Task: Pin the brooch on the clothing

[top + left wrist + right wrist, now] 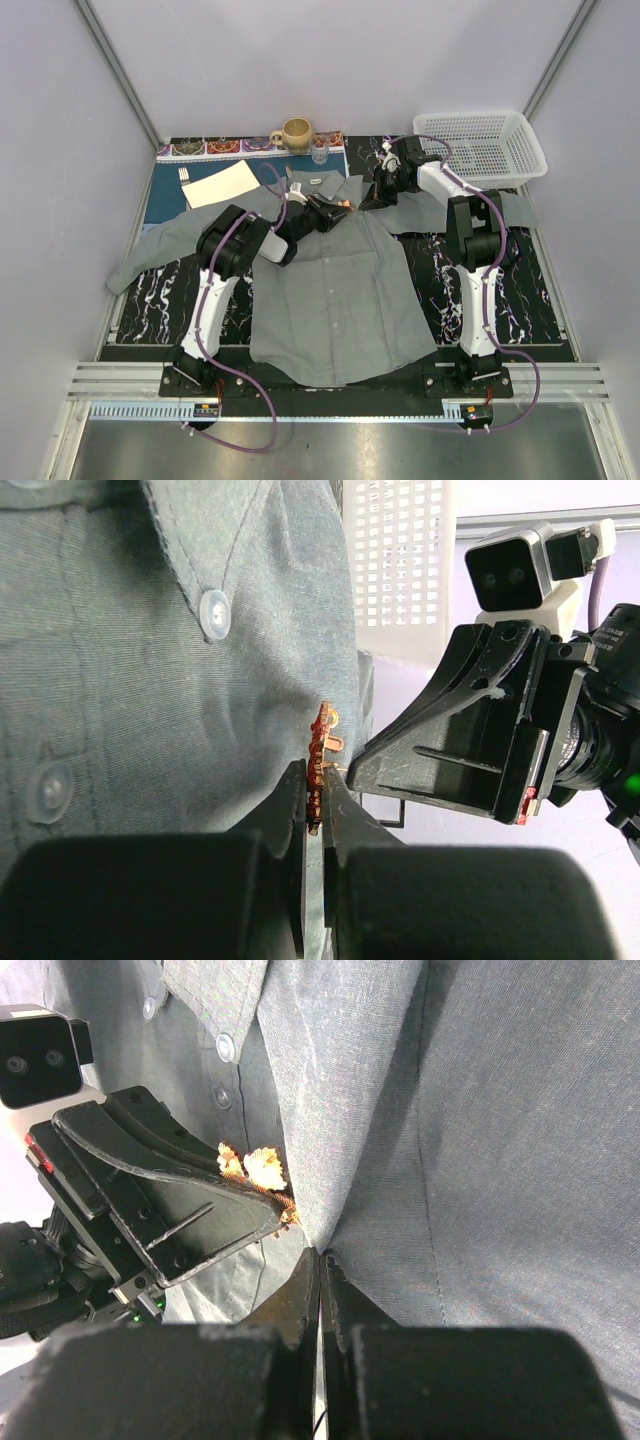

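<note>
Shirt (330,300) lies flat on the table (540,290), front up, buttoned, collar toward the far side, sleeves spread to either side. Left gripper (320,785) is over the shirt's upper chest, just right of the collar, with its jaws closed edge-on around the brooch (323,748). The ornament's orange-red rim and a small metal clasp stick up above the fingertips. The brooch sits right against the grey cloth near the shirt's right front edge; I cannot tell whether the pin has gone into the fabric. A pale button (214,613) on the collar point shows above and to the left of it. Right gripper (320,1260) is closed, pinching a raised fold of the shirt at its tips; the cloth draws into a crease running down to the jaws. From the right wrist view the brooch's pale, petal-like face sits at that same fold, just beside the left gripper's black finger. The two grippers are close together, tips nearly meeting at the shirt's edge. Beyond the collar there is a blue placemat (165,200) with a cream napkin (220,184), a fork (184,175), a mug (296,132) and a glass (320,151). A white basket (480,145) stands at the far right.
</note>
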{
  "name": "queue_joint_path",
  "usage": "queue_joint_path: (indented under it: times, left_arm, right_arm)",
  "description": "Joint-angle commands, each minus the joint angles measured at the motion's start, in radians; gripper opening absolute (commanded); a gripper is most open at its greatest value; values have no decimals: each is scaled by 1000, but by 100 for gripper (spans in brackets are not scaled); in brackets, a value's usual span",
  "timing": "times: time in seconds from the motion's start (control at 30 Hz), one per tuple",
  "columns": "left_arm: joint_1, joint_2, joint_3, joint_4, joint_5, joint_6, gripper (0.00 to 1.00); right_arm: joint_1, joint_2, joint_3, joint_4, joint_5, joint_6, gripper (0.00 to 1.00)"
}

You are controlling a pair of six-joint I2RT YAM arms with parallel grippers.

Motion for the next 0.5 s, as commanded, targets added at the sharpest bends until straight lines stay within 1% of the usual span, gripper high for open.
queue_joint_path:
  times: [0.0, 0.47]
  left_arm:
    - [23, -15, -8, 128, 55, 34, 0]
    - [8, -25, 1, 146, 73, 52, 0]
  right_arm:
    - [19, -24, 20, 51, -21, 9, 0]
    - [19, -16, 23, 61, -18, 19, 0]
